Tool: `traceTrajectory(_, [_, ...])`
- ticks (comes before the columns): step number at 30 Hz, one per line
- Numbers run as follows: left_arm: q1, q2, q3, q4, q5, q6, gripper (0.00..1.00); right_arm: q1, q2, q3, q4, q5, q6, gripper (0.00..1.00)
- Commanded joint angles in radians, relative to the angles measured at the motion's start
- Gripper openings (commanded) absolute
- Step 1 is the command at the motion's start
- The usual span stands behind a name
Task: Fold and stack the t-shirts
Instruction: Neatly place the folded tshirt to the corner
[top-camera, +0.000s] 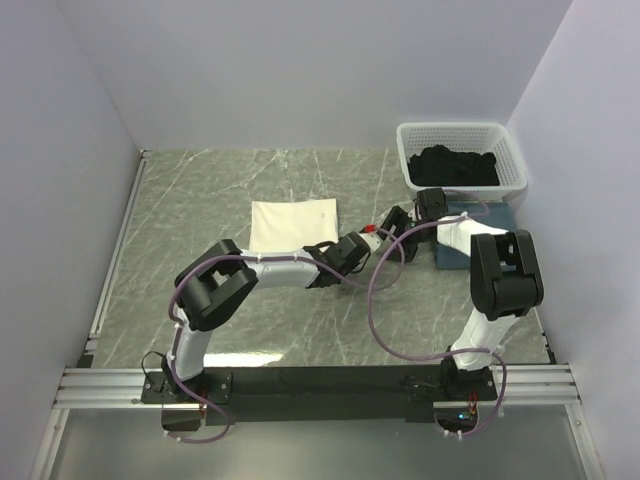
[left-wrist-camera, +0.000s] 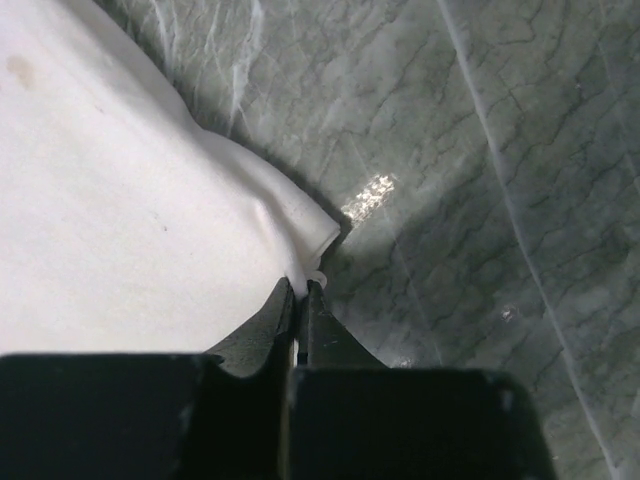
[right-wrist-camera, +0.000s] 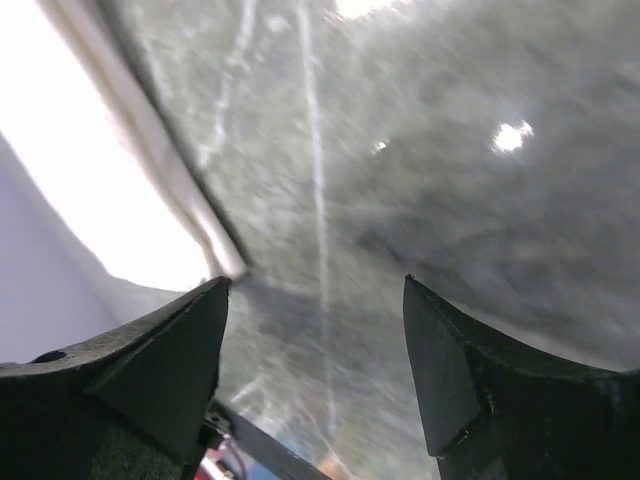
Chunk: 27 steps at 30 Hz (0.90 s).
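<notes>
Looking over the site: a grey-green marble-patterned table (top-camera: 200, 200) boxed in by plain pale walls (top-camera: 300, 70) on the left, far and right sides. A metal rail (top-camera: 115, 260) runs along the table's left edge.

Mid-table, the cream-white t-shirt (top-camera: 293, 222) lies flat as a folded rectangle. At its near right corner sits the left gripper (top-camera: 325, 245). Left wrist view: the fingers (left-wrist-camera: 280, 315) are pressed together, with the corner hem of the cream-white t-shirt (left-wrist-camera: 130, 200) nipped between the tips of the left gripper (left-wrist-camera: 302, 285). The cloth spreads to the left of the fingers; bare marble lies to the right.

Just right of that, the right gripper (top-camera: 383, 226) hangs above bare table, clear of the shirt. Right wrist view, blurred: the fingers (right-wrist-camera: 185, 345) are spread wide around the right gripper (right-wrist-camera: 315, 283), nothing between them, with a bright white band off to the left.

Further right, the slate-blue t-shirt (top-camera: 452, 257) lies folded under the right arm. Far right corner: a white lattice basket (top-camera: 455, 128) holding the bunched black t-shirt (top-camera: 455, 165).
</notes>
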Motion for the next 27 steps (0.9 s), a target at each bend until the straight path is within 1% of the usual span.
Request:
traceTrajectory(1, [0.03, -0.087, -0.031, 0.027, 0.053, -0.068, 0.01, 0.024, 0.046, -0.01, 0.165, -0.105, 0.087, 0.77])
traceTrajectory(2, [0.039, -0.106, -0.036, 0.027, 0.061, -0.079, 0.01, 0.031, 0.069, -0.005, 0.209, -0.12, 0.103, 0.79])
traceTrajectory(5, [0.048, -0.129, -0.049, 0.03, 0.076, -0.088, 0.01, 0.057, 0.126, 0.004, 0.278, -0.145, 0.169, 0.79])
traceTrajectory(9, [0.062, -0.147, -0.063, 0.027, 0.098, -0.108, 0.01, 0.093, 0.209, 0.059, 0.357, -0.177, 0.242, 0.79])
traceTrajectory(13, [0.064, -0.164, -0.074, 0.027, 0.11, -0.117, 0.01, 0.15, 0.292, 0.131, 0.368, -0.191, 0.282, 0.79])
traceTrajectory(17, [0.065, -0.179, -0.074, 0.026, 0.105, -0.13, 0.01, 0.207, 0.347, 0.159, 0.415, -0.191, 0.335, 0.79])
traceTrajectory(22, [0.067, -0.208, -0.085, 0.037, 0.09, -0.153, 0.01, 0.279, 0.387, 0.199, 0.383, -0.18, 0.324, 0.79])
traceTrajectory(27, [0.073, -0.25, -0.095, 0.05, 0.098, -0.183, 0.01, 0.302, 0.398, 0.203, 0.371, -0.177, 0.315, 0.79])
